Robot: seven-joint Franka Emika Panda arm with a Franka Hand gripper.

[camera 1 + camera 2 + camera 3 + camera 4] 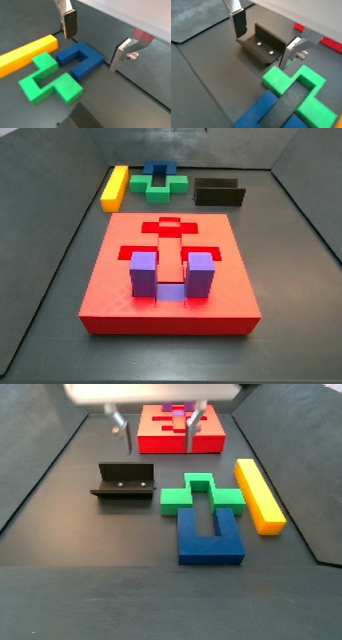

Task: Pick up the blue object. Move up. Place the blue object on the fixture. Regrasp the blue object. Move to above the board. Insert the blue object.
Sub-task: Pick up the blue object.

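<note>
The blue object (pixel 211 552) is a dark blue U-shaped block lying flat on the dark floor, its prongs toward the green block (pixel 201 494). It shows in both wrist views (pixel 93 57) (pixel 264 107) and far back in a side view (pixel 163 168). My gripper (pixel 154 429) hangs open above the floor, short of the blue object and over the ground between the fixture (pixel 123 484) and the blue and green blocks. Nothing lies between its fingers (pixel 69 22) in either wrist view. The black fixture (pixel 261 47) sits nearly under the gripper (pixel 264 42). The red board (pixel 120 288) fills the near side.
A yellow bar (pixel 261 494) lies beside the green block (pixel 47 80) and the blue object. A purple U-shaped block (pixel 167 273) stands in a cutout of the board. Grey walls (pixel 301 188) close in the floor on all sides.
</note>
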